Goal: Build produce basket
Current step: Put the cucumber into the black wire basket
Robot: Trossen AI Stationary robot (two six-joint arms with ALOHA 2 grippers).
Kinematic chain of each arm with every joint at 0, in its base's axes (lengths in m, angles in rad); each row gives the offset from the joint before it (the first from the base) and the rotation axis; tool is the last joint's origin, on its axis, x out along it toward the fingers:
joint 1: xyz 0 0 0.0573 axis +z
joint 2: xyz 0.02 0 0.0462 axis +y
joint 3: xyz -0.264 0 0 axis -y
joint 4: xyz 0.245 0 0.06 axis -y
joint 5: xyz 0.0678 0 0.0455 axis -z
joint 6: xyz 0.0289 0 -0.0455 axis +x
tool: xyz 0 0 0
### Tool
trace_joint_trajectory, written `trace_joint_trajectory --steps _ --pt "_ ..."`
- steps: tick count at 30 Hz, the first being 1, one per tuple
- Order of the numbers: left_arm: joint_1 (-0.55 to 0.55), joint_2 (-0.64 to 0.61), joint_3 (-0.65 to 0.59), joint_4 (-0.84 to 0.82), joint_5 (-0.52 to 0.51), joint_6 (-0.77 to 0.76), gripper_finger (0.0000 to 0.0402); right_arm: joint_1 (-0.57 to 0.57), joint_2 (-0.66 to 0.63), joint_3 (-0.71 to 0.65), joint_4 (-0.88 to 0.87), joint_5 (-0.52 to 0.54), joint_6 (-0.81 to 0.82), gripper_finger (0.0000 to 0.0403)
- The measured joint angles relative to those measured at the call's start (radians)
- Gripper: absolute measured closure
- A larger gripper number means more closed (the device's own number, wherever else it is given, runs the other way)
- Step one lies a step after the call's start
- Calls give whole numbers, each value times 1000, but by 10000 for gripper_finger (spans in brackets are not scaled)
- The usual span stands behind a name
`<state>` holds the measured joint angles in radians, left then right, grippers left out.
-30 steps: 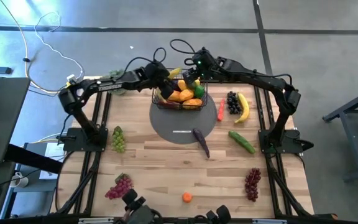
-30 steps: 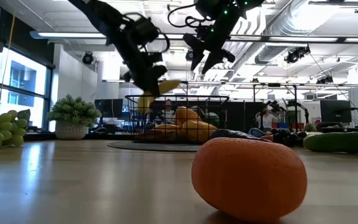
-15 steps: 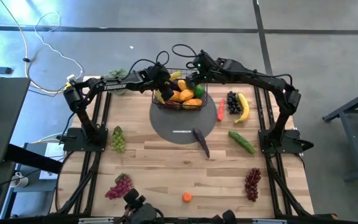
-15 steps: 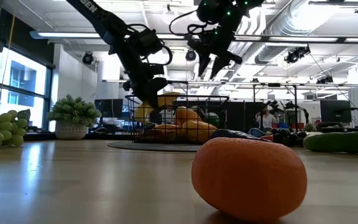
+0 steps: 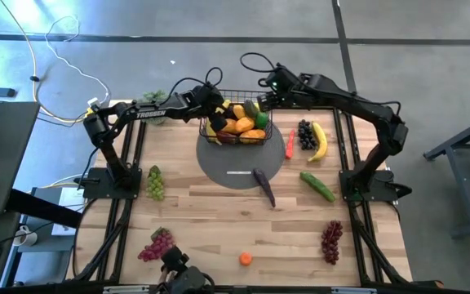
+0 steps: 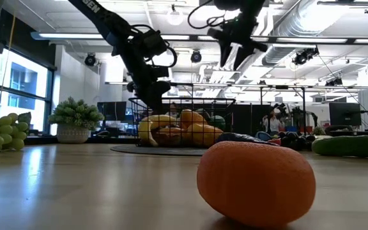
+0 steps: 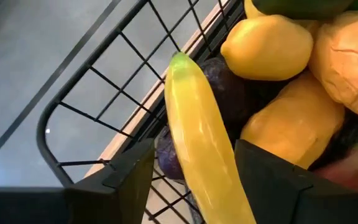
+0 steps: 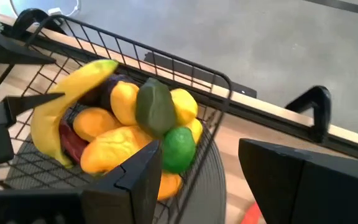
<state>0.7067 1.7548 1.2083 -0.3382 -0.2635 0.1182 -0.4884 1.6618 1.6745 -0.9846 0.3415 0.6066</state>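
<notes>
A wire basket [image 5: 237, 122] sits on a round mat [image 5: 239, 159] at the table's far middle, piled with fruit. The left gripper [image 7: 194, 171] reaches into its left end, fingers apart with a banana [image 7: 201, 143] between them, its long axis running forward from the gripper. The right gripper [image 5: 261, 102], open and empty, hovers above the basket's far right corner.

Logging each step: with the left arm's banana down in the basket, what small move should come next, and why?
Probably lift the left gripper straight up and clear. Its jaws look spread either side of the banana, which already rests among the fruit in the basket. The right gripper is empty, above the basket.
</notes>
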Motion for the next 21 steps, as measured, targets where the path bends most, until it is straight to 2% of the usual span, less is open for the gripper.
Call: trace_joint_trajectory --steps 5,15,21 --pt "0 -1 49 -44 -9 17 186 7 -41 0 -76 1 26 208" --pt "6 -10 215 -264 -4 55 186 20 -77 0 -215 -1 93 208" --pt "19 -78 220 -341 85 75 186 70 -77 -36 -353 -4 174 208"
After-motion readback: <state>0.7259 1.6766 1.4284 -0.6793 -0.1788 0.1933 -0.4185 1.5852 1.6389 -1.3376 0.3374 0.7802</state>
